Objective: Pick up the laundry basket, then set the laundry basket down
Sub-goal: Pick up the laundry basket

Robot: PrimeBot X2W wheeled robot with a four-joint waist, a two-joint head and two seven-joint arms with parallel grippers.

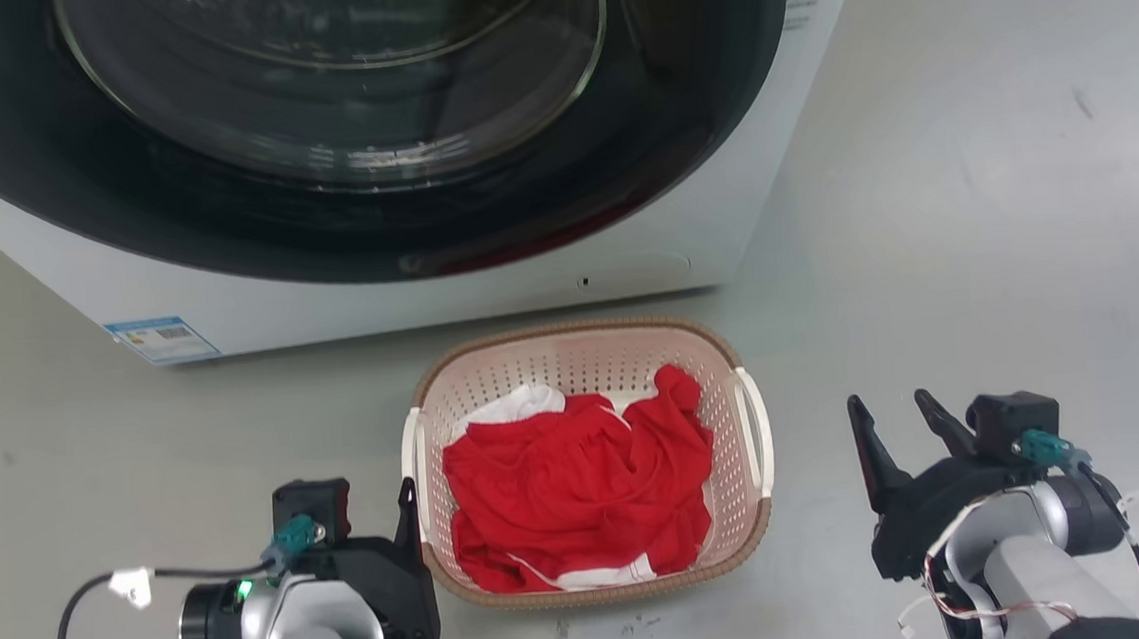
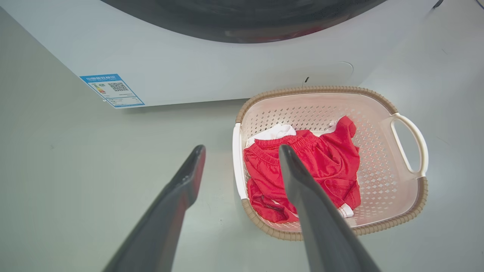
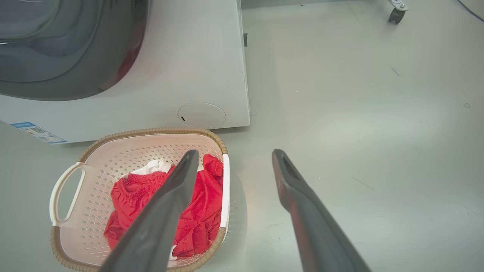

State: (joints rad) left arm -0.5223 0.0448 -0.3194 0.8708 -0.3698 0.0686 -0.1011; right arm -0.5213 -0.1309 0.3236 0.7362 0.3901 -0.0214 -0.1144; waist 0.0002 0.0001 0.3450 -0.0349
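Observation:
The laundry basket [image 1: 572, 359], pale pink with a brown rim, stands on the grey floor just before the washer. Red clothes [image 1: 581, 479] with some white cloth lie inside it. My left gripper [image 1: 405, 501] is close beside the basket's left white handle [image 1: 411, 451]. In the left wrist view this gripper [image 2: 242, 149] is open, with the handle [image 2: 236, 162] lined up between its fingers. My right gripper [image 1: 889, 402] is open a short way right of the right handle [image 1: 757, 427]. In the right wrist view that gripper [image 3: 235, 153] holds nothing, and the basket [image 3: 143, 151] lies lower left.
The white washer [image 1: 487, 285] with its dark round door fills the space behind the basket; a blue label [image 1: 162, 338] marks its lower left corner. Bare grey floor [image 1: 974, 231] stretches to the right. A caster wheel [image 3: 395, 13] shows far off.

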